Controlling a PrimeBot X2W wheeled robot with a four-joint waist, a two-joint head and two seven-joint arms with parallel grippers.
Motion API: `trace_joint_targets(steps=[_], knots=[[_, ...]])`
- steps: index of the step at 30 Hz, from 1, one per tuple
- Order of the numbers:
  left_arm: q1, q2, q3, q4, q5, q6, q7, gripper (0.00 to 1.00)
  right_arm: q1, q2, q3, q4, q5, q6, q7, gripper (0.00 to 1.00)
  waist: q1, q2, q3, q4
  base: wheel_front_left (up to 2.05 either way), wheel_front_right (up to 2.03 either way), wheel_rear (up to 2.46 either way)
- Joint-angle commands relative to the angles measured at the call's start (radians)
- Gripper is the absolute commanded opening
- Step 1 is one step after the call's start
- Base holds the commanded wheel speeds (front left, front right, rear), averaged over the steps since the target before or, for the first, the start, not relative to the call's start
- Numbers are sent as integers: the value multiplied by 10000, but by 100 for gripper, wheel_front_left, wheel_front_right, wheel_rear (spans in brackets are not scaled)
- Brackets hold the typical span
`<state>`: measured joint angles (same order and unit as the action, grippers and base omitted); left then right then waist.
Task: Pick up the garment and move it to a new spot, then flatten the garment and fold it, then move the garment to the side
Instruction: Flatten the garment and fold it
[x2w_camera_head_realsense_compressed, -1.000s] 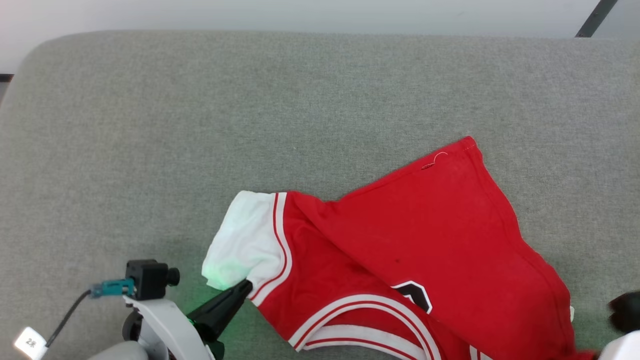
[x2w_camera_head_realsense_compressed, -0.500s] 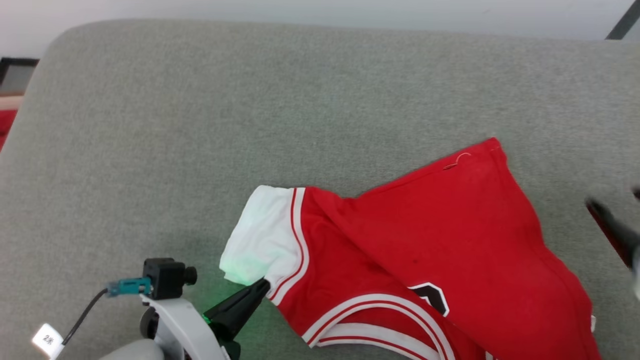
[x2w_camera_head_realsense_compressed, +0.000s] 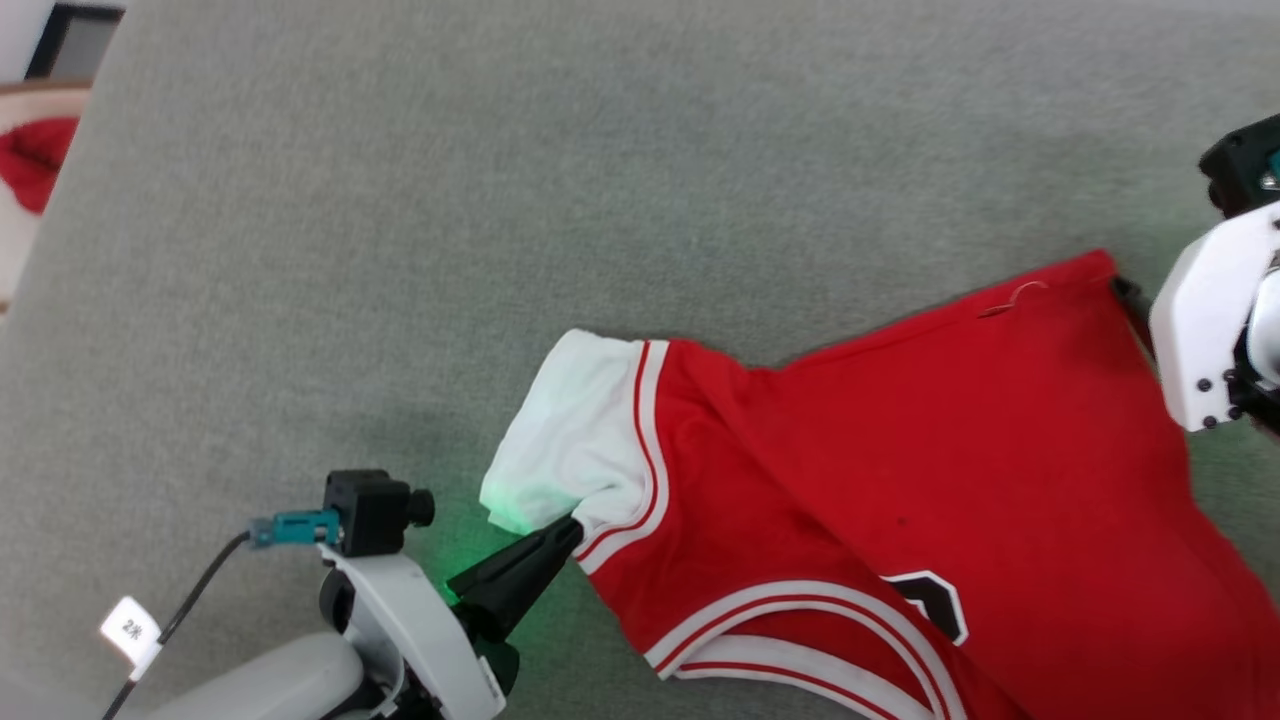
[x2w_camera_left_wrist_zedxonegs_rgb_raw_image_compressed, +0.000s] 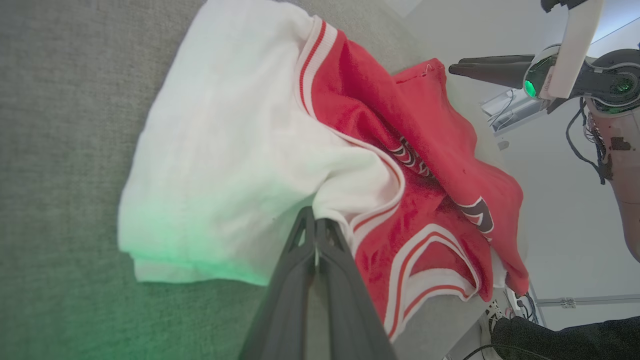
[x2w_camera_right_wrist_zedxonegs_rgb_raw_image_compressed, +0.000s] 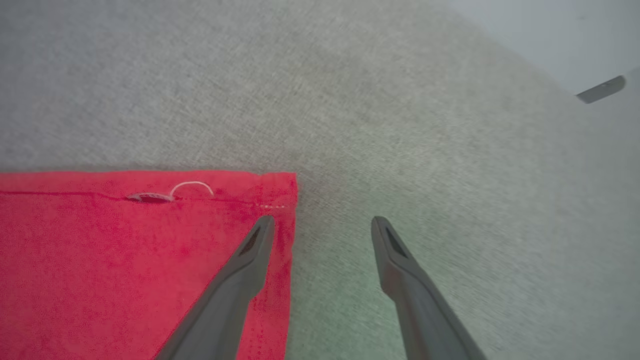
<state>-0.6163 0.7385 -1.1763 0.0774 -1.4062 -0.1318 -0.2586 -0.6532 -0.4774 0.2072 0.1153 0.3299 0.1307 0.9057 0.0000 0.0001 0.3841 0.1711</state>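
Head view: left jaws pinch garment; red scrap far-left. Right jaws wide.

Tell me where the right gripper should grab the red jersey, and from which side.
Grip the far hem corner of the jersey, coming in from the bare grey surface beside its side edge. The corner lies flat with two free edges, and the open right gripper hangs over that edge. The left gripper is shut on the white sleeve, so pulling apart should flatten it.
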Motion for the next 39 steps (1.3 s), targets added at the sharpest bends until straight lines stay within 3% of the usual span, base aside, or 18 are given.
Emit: trace_joint_targets(steps=[1, 9, 10, 11, 13, 19, 28, 39], knots=[[-136, -38, -12, 2, 52, 25, -19, 0, -140, 26, 185, 219, 74, 0, -73, 100, 0, -1, 385, 305, 0, 0, 0], [-408, -192, -107, 122, -4, 25, -50, 0, -129, 46, 1364, 1459, 686, 6, 351, 100, 0, -1, 600, 407, 0, 0, 0], [-429, -205, -112, 132, -15, 25, -52, 0, -149, 36, 1453, 1534, 732, 6, 329, 93, 0, -1, 596, 403, 0, 0, 0], [-444, -205, -115, 141, -24, 25, -47, 0, -150, 49, 1511, 1601, 769, 6, 325, 36, 0, -1, 586, 397, 0, 0, 0], [-458, -211, -122, 167, -55, 25, -52, 0, -159, 92, 1566, 1690, 878, 7, 249, 0, 0, -1, 553, 375, 0, 0, 0], [-433, -210, 156, 368, 1, 25, -61, 0, -359, 241, 1154, 1821, 1069, 3, -749, 0, 0, -1, 287, 288, 0, 0, 0], [-853, -76, 1032, 445, 1, 25, -46, 0, -1047, 632, -513, 2277, 679, 0, -2810, 0, 0, -1, -254, -23, 0, 0, 0], [-4045, 529, 2154, 951, -392, 25, 425, 0, -3356, 1461, -3635, 2885, -988, 0, -4917, 0, 0, -1, -55, -842, 0, 0, 0]])
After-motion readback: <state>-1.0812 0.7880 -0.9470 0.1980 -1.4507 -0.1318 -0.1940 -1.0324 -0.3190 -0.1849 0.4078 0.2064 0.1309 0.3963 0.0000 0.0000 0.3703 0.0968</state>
